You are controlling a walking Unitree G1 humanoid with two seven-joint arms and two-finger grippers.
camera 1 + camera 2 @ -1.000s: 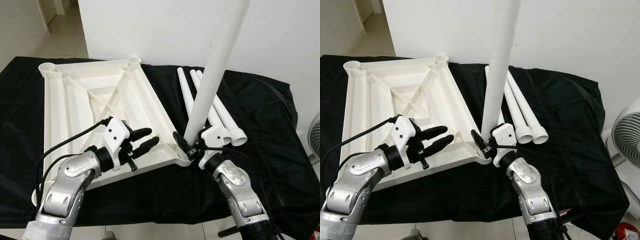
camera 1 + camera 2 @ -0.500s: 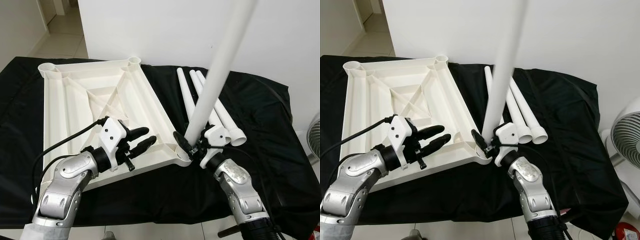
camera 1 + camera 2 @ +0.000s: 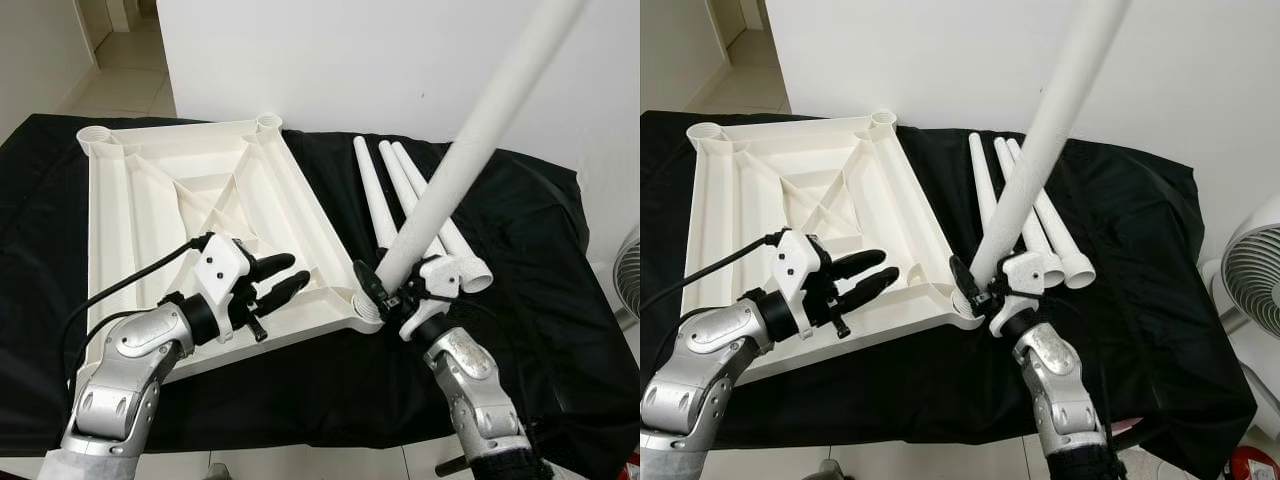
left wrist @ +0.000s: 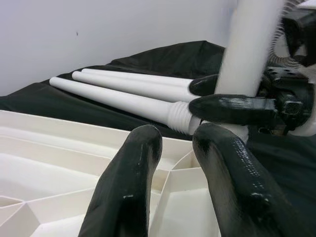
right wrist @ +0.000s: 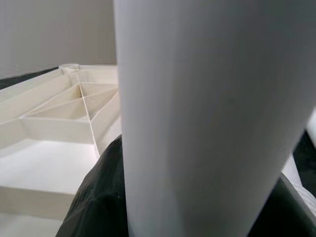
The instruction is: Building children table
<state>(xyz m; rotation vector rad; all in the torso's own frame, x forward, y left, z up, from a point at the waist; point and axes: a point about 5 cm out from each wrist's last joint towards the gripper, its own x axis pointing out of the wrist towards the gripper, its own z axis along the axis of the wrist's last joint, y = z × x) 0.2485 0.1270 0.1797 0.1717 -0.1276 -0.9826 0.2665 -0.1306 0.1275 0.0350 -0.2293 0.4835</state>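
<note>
the upturned tabletop (image 3: 180,200) and the legs (image 3: 400,190) look like smooth, matt white plastic; a matt black cloth (image 3: 540,250), softly creased, covers the table.

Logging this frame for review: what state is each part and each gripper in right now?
Tabletop: upside down on the black cloth, ribs up.
Held leg: tilted to the robot's right, lower end at the near corner socket.
Three spare legs: lying side by side on the cloth.
Right gripper: shut on the held leg.
Left gripper: open, over the tabletop, holding nothing.
</note>
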